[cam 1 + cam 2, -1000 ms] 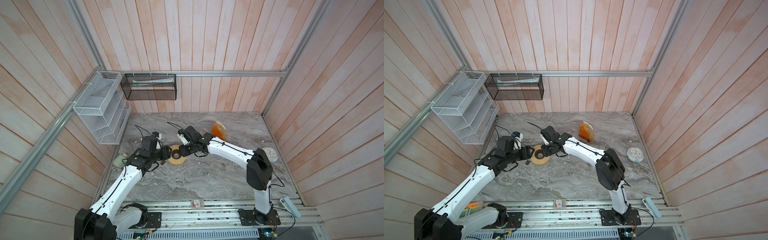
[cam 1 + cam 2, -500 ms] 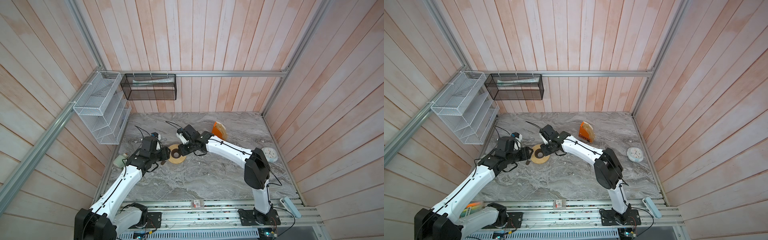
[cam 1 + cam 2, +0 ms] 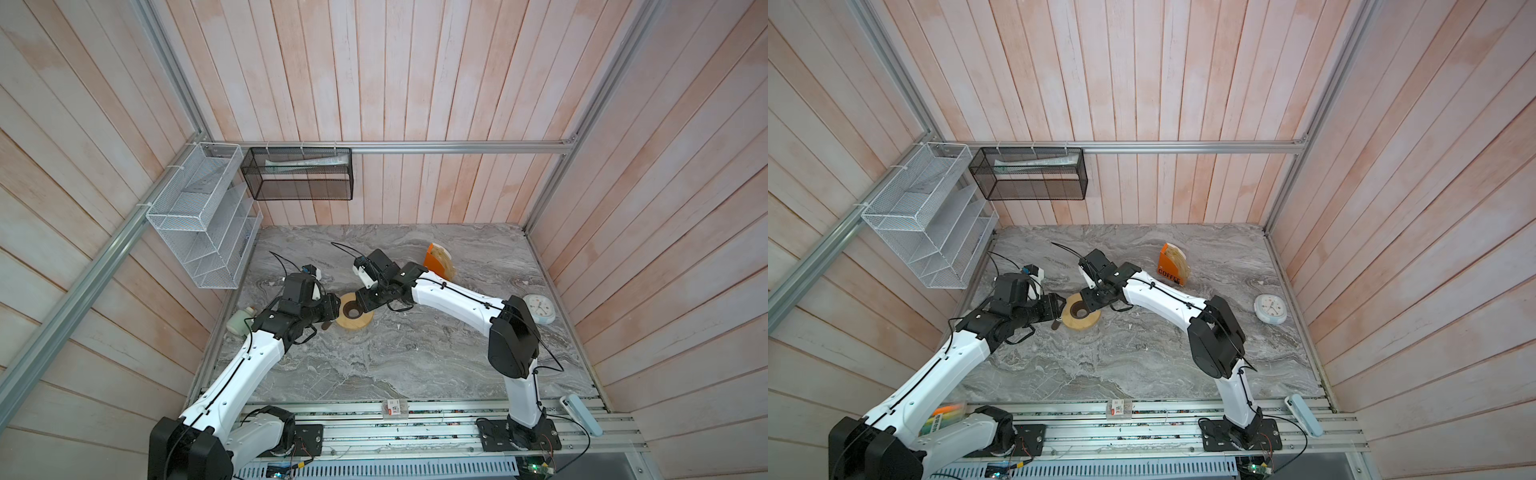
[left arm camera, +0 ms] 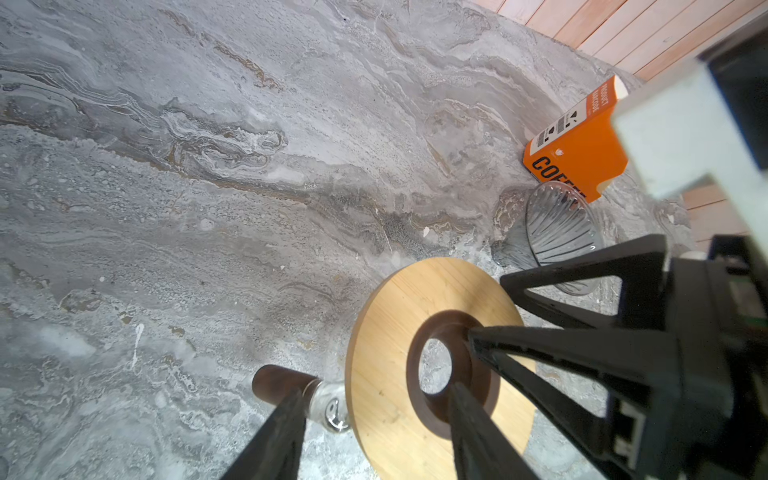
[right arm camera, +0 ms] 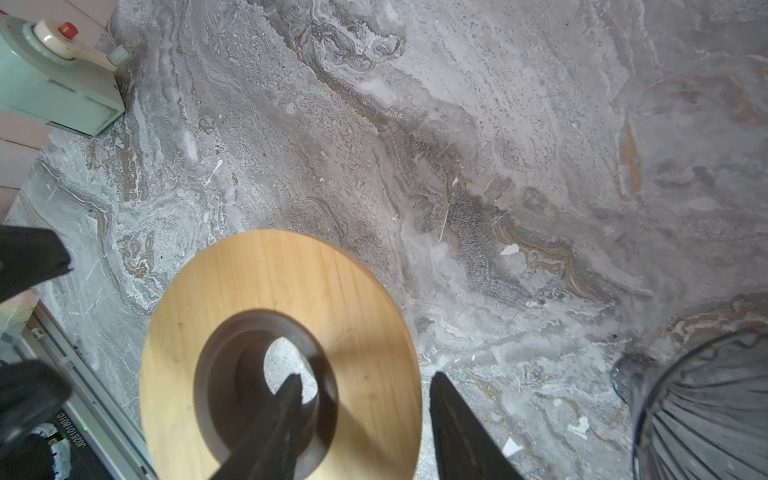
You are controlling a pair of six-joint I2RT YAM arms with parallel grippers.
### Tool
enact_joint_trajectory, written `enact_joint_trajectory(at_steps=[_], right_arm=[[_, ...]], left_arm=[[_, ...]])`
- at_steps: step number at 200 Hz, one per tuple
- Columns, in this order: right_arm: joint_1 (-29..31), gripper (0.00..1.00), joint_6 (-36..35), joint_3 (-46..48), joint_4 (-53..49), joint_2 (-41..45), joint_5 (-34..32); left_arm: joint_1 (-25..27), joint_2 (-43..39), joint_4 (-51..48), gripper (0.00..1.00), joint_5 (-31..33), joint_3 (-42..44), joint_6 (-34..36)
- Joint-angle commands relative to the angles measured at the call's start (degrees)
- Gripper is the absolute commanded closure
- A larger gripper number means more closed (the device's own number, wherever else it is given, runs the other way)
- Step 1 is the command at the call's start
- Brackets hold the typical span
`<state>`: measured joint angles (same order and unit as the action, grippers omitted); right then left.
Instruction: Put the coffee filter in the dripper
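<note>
Judging by how things lie, the task has barely begun. The thin light-tan paper coffee filter [image 3: 1177,258] stands among others in the orange cardboard box marked COFFEE [image 3: 1168,272], far and right on the grey marble worktop [image 3: 374,365]. The clear glass ribbed funnel-shaped dripper [image 4: 559,232] lies tipped on its side, empty, just beside that box. Fetching a filter and seating it in the dripper are both left to do.

The right end effector [image 5: 363,378] is partly open. One finger sits in the hole of the flat round wooden ring [image 5: 270,282] and the other outside its rim, seemingly not clamping it. The left end effector [image 4: 374,388] is spread too, gripping nothing I can make out. The filter lies right of both and farther back, well apart.
</note>
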<state>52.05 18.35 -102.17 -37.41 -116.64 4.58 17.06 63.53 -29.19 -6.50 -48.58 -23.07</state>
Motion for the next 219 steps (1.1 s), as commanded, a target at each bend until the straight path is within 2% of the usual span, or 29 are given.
enact_joint_trajectory(at_steps=[1,219], right_arm=[[0.3,0.49,-0.1,-0.9,-1.8,-1.4,-0.1],[0.4,0.51,3.0,9.7,-2.0,6.2,-3.2]], left_arm=[[0.2,-0.4,-0.4,0.42,1.0,1.1,1.2],[0.3,-0.8,0.5,0.42,-0.4,2.0,0.9]])
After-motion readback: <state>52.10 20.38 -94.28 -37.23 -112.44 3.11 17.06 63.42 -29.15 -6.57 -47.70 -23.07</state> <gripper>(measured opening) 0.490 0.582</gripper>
